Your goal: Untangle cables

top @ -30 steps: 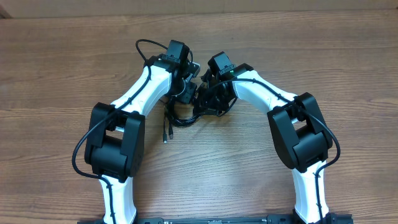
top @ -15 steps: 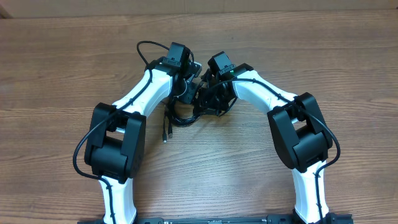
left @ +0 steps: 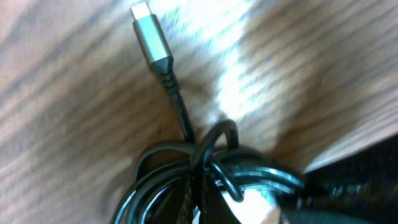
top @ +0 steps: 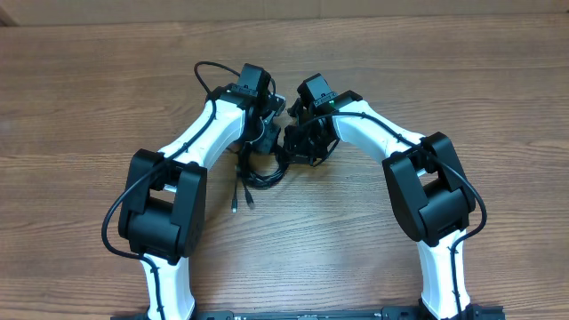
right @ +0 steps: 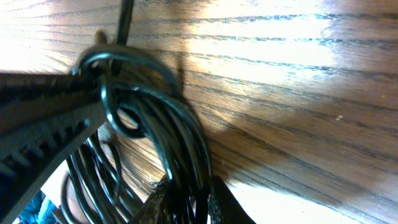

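Arms (top: 209, 133) bent inward, left gripper (top: 269, 133) shut on cables (top: 258, 175), right gripper (top: 295, 142) seemingly pinching them

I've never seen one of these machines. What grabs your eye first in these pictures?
Two white-and-black arms, the left arm and the right arm, lean in from both sides and meet over a knot of black cables mid-table. Up close, a silver plug sticks out of the bundle onto the wooden table.

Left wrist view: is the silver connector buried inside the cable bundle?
No, the silver connector sticks out clear of the cable loops, lying on the bare table.
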